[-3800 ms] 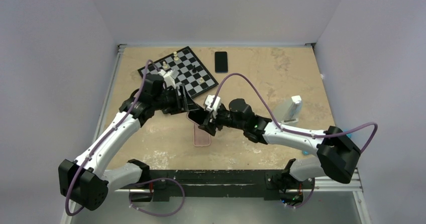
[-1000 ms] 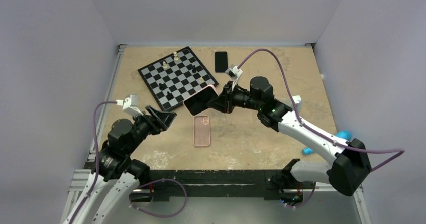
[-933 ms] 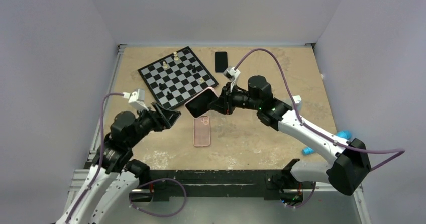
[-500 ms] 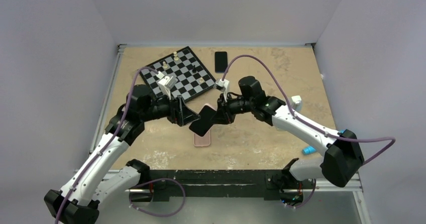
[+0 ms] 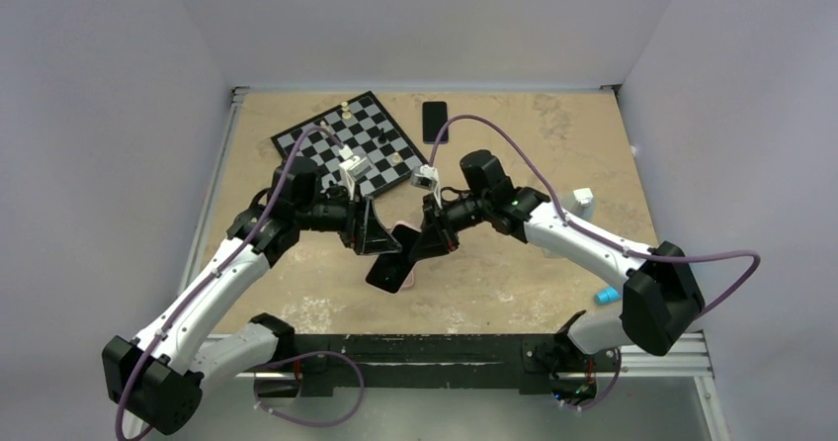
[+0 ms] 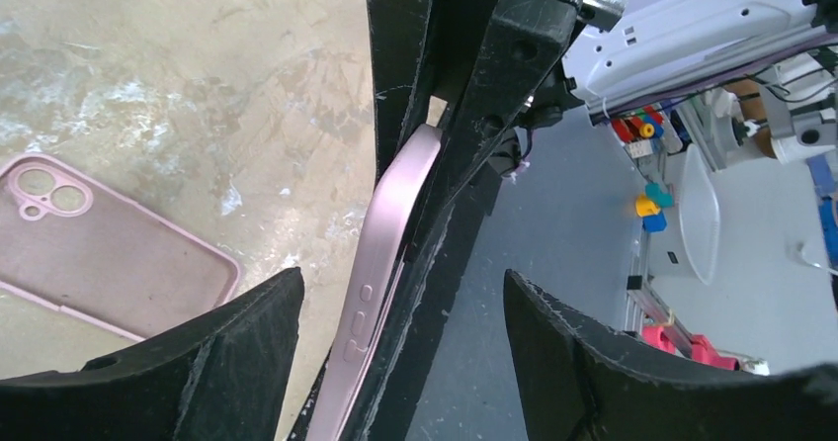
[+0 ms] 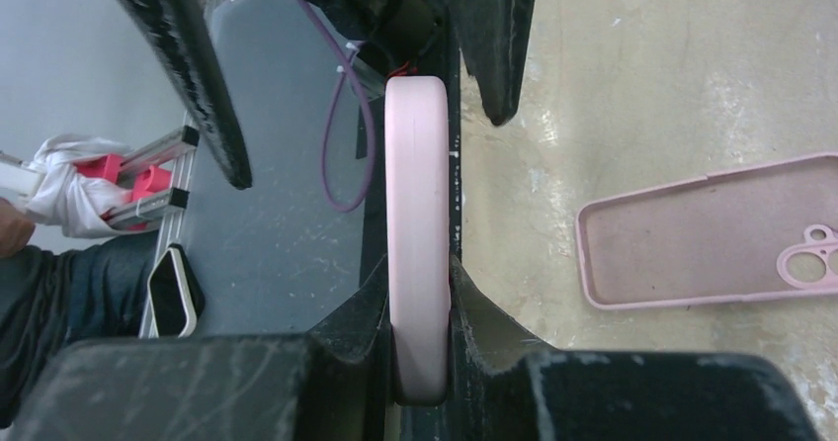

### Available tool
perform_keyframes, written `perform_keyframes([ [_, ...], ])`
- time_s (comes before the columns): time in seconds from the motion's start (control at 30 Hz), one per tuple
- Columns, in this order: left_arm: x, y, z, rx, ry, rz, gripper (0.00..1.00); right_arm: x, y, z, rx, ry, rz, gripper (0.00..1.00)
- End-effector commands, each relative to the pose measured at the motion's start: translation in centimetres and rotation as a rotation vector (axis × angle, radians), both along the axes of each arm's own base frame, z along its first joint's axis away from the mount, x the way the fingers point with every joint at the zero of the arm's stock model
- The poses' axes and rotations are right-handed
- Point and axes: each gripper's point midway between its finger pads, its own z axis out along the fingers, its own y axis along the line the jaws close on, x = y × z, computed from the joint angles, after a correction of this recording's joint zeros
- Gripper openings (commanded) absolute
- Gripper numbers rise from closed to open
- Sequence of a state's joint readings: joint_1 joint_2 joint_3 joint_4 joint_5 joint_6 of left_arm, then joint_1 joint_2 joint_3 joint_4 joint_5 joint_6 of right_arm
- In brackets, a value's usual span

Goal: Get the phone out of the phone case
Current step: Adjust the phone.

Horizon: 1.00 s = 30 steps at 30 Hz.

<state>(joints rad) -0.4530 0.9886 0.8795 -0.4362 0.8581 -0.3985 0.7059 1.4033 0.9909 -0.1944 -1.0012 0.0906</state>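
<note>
My right gripper (image 7: pixel 420 283) is shut on the top end of a pink-edged phone (image 7: pixel 415 164) and holds it edge-on above the table. From above, its dark screen (image 5: pixel 387 271) hangs over the pink phone case (image 7: pixel 692 228). The case lies empty on the table, open side up, camera cut-out showing (image 6: pixel 109 253). My left gripper (image 6: pixel 402 293) is open. Its two black fingers straddle the phone's side edge (image 6: pixel 380 253) with a gap on each side. In the top view the left gripper (image 5: pixel 371 235) and right gripper (image 5: pixel 420 243) face each other.
A chessboard (image 5: pixel 346 144) with a few pieces lies at the back left, close behind my left wrist. A black phone (image 5: pixel 435 122) lies beside it at the back. A white block (image 5: pixel 583 199) and a small blue item (image 5: pixel 606 295) sit on the right.
The right gripper carried the phone from beside the chessboard down over the case. The left arm swung in from the near left, and its open fingers now straddle the phone.
</note>
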Motion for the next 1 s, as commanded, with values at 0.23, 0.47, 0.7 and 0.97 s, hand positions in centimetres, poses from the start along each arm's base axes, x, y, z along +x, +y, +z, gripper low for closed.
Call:
perform_keyframes([
  [0.23,-2.7,-0.6,0.1,-0.047,0.034,-0.160,0.36,-1.3,2.5,6.4,0.190,-0.088,0.198,0.00],
  [0.47,-3.7,-0.5,1.8,-0.090,-0.007,-0.197,0.00,-1.4,3.3,6.1,0.184,-0.071,0.252,0.00],
  [0.7,-2.0,0.9,3.7,-0.064,-0.151,0.011,0.00,-0.5,3.1,6.3,0.153,-0.078,0.150,0.47],
  [0.97,0.3,2.6,9.1,-0.294,-0.259,0.334,0.00,-1.1,4.1,7.0,0.321,0.025,-0.017,0.72],
])
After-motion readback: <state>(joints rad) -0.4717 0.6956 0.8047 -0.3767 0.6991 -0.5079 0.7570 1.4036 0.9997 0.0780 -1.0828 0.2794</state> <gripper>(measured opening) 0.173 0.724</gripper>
